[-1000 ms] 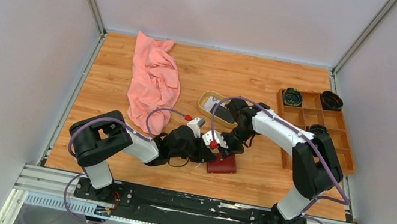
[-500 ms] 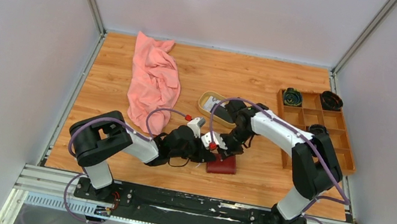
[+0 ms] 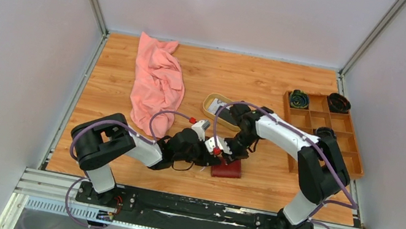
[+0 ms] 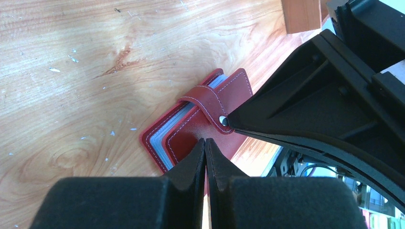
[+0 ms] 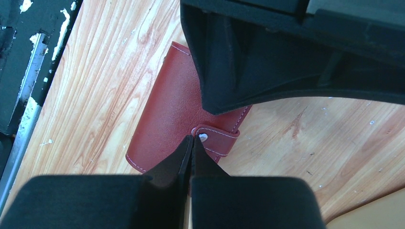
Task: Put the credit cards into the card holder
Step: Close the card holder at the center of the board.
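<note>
The card holder lies folded on the bench; the left fingers, pressed together and empty, are set upon it, seemingly to pin it; the right fingers, likewise closed, are held at the snap, probably to work the strap.

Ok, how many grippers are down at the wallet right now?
2. The left gripper, shut, has its tips at the cover of the wallet, beside the strap. The right gripper, shut, points at the snap. Neither is hidden.
</note>
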Action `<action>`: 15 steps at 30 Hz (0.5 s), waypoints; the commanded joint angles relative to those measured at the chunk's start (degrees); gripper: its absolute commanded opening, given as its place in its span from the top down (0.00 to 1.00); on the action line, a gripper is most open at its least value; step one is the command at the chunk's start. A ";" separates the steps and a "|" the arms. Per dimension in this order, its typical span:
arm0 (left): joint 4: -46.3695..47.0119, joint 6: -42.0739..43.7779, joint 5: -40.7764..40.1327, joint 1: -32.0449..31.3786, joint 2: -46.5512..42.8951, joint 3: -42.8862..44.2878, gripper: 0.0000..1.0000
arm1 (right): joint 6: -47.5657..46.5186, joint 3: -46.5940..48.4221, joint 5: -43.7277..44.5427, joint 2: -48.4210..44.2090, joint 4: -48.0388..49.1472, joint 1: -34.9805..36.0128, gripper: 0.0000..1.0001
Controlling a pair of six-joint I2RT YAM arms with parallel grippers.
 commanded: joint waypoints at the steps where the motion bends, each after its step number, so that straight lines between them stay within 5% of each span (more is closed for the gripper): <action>1: -4.12 1.76 -3.16 -0.37 1.83 -1.25 0.95 | -0.14 -1.43 -0.13 0.56 -3.56 1.66 1.00; 15: -4.12 2.09 -3.03 -0.35 1.48 -1.35 0.95 | -1.33 1.12 -1.21 0.25 -7.37 1.68 1.00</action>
